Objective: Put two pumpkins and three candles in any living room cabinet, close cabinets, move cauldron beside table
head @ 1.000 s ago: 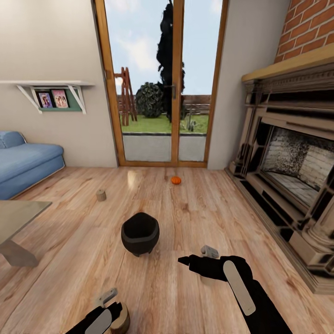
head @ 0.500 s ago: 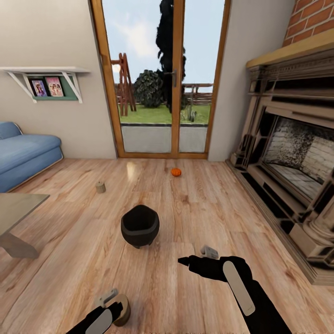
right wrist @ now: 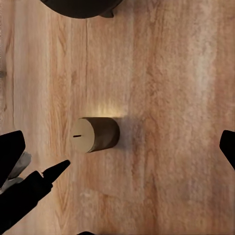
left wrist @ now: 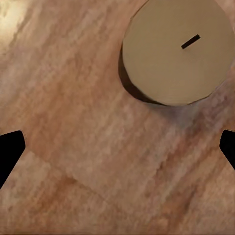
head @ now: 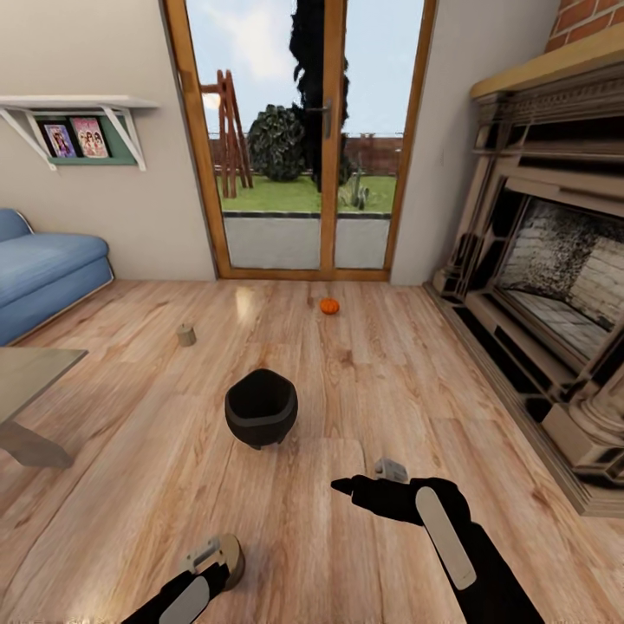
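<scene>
Cauldron [head: 261, 419], floor [head: 364, 381], sofa [head: 43, 269], fireplace [head: 555, 286]

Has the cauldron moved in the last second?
No. The cauldron keeps its place between the pumpkin and the table; the whole view shifted together.

Left arm: low at the head view's lower left, forearm reaching forward.
Left gripper [left wrist: 117, 147]: fingers spread wide, nothing between them.
Right arm: angled inward from lower right.
Right gripper [right wrist: 117, 152]: fingers wide apart, empty.
</scene>
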Available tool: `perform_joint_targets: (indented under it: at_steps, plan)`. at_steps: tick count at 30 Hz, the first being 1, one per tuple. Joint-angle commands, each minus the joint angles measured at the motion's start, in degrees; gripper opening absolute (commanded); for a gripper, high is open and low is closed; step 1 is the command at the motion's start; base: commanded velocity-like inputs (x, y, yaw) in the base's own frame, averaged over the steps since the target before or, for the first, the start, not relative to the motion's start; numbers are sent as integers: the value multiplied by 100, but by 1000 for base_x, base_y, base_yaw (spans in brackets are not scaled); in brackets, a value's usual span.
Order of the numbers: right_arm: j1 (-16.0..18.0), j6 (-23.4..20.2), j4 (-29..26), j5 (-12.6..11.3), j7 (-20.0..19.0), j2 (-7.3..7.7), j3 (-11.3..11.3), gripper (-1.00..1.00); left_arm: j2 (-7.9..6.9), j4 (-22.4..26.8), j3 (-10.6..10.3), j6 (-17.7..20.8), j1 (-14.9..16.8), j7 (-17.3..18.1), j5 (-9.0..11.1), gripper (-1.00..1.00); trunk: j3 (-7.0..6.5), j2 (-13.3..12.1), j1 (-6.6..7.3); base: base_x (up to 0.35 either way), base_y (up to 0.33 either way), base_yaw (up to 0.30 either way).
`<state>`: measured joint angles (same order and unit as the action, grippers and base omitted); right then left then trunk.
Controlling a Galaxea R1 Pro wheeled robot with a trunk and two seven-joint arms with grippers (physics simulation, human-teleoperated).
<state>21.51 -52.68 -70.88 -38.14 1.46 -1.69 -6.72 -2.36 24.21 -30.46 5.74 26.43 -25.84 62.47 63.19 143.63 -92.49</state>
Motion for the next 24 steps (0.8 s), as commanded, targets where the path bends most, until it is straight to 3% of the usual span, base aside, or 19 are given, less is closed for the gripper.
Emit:
perform_joint_targets:
  at_steps: [1, 5, 13, 19, 24]
  plan:
    - [3, -28, -35, -32, 14, -3, -1, 100, -7, 15, -40, 22, 3, -44, 19, 100, 28, 4, -1, 0, 0, 0]
    - [3, -40, -19, -20, 27, -5, 6, 100, 21, 9, -51, 25, 3, -42, -3, 100, 117, 9, -11, 0, 0, 0]
    - [3, -24, 13, -31, 30, 6, -9, 100, 169, 54, -135, 26, 0, -36, -272, 100, 117, 9, -11, 0, 0, 0]
    - [3, -43, 3, -17, 30, 10, -20, 100, 422, 57, -520, 31, 2, -35, -426, 100, 117, 9, -11, 42, 0, 0]
    - [3, -54, 3, -11, 30, 11, -22, 100, 508, 58, -598, 32, 2, -35, -447, 100, 117, 9, -11, 42, 0, 0]
